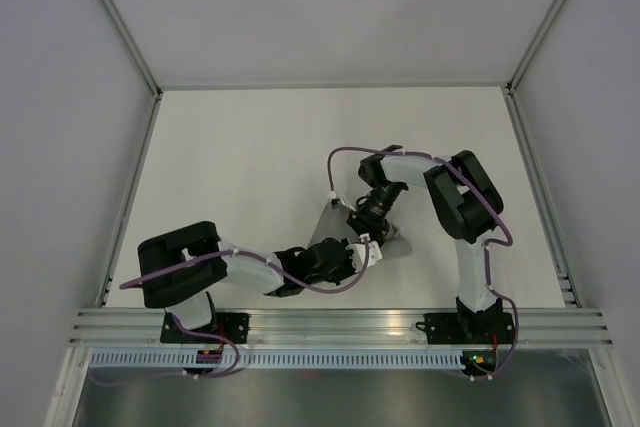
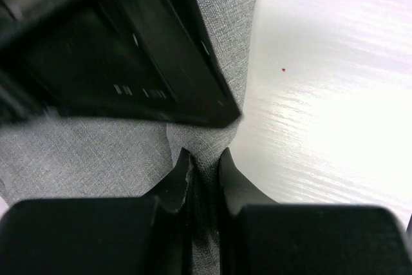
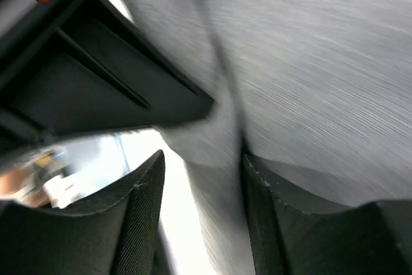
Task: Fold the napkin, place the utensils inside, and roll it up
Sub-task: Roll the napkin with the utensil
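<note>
Top view, napkin: the napkin [image 1: 324,227] lies on the table [image 1: 250,167] at mid-width, toward the near edge. It is mostly hidden under the two wrists, with grey corners showing on either side of them.
Top view, arms: the left gripper [image 1: 357,252] and the right gripper [image 1: 364,225] meet over the cloth, just beside one another.
Left wrist, pincer: clenched on a raised fold of the napkin, with the fabric pinched between its two fingers [image 2: 180,175].
Left wrist, surroundings: the right gripper's black body hangs just above the fold. Grey cloth spreads to the left and bare white table to the right.
Right wrist, pincer: released. Its fingers [image 3: 138,220] stand apart with a ridge of napkin running between them. The ridge lies against one finger, and a strip of table shows beside the other.
Right wrist, sharpness: blurred, so fine detail cannot be told.
</note>
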Available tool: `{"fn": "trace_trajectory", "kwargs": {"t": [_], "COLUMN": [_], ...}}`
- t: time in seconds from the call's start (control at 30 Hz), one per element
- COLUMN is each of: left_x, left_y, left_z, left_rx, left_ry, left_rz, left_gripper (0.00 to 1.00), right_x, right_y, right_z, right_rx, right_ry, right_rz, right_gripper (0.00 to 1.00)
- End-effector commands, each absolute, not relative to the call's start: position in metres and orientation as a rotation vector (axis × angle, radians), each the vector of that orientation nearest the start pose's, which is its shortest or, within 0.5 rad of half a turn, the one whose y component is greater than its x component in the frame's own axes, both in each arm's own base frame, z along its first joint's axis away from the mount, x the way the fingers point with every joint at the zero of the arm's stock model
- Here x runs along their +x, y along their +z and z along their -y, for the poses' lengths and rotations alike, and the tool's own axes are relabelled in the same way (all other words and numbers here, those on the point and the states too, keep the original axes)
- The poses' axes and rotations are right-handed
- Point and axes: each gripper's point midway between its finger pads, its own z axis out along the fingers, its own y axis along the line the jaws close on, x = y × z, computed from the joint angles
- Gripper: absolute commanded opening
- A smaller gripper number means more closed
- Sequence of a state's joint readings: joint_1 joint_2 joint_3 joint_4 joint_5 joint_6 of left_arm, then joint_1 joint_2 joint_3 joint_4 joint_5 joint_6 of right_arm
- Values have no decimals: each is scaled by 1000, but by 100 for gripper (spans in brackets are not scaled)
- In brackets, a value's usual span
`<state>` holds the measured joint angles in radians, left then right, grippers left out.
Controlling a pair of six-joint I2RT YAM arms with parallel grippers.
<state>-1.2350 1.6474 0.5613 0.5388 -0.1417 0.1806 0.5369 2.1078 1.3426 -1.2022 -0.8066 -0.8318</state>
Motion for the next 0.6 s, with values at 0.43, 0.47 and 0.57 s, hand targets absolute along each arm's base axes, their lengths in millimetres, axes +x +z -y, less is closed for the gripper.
{"fn": "trace_trajectory", "kwargs": {"t": [0.43,0.47,0.57], "left_x": [119,113,106], "left_y": [-38,-41,-48], "left_z": [320,320,317], "left_rx": [1023,1016,979], "left_ry": [-754,-805,-886], "left_rz": [-2142,-2175,-2241], "left_gripper": [2,2,2], "right_x": [257,256,248], "right_y": [78,86,90], "right_z": [-185,-184,-180], "right_rx": [-1543,-1555,-1591], "right_ry": [999,952,856], "right_rz": [-1995,-1942,-1816], "right_gripper": [59,59,62]}}
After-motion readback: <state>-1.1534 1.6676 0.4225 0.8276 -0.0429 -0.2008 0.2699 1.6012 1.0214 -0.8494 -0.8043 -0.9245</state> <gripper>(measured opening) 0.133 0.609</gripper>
